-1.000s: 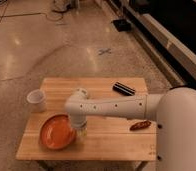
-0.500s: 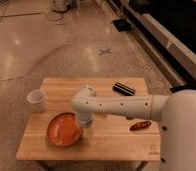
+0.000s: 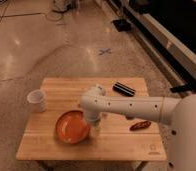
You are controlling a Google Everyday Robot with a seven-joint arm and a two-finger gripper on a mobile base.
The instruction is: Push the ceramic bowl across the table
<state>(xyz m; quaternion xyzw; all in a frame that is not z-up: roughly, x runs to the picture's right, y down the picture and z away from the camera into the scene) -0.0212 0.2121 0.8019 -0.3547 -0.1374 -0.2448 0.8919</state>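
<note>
The orange-red ceramic bowl [image 3: 71, 126] sits on the light-wood slatted table [image 3: 111, 145], left of centre and toward the front. My white arm reaches in from the right. The wrist points down and the gripper [image 3: 94, 128] is at the bowl's right rim, touching or nearly touching it. The wrist housing hides the contact point.
A small white translucent cup [image 3: 37, 100] stands at the table's left edge. A black oblong object [image 3: 124, 89] lies near the back right. A brown oblong item [image 3: 140, 125] lies at the right. My white arm crosses the table's right edge. Bare floor surrounds the table.
The gripper and the bowl have both shifted a little to the right across the table. The cup and the other items have stayed put.
</note>
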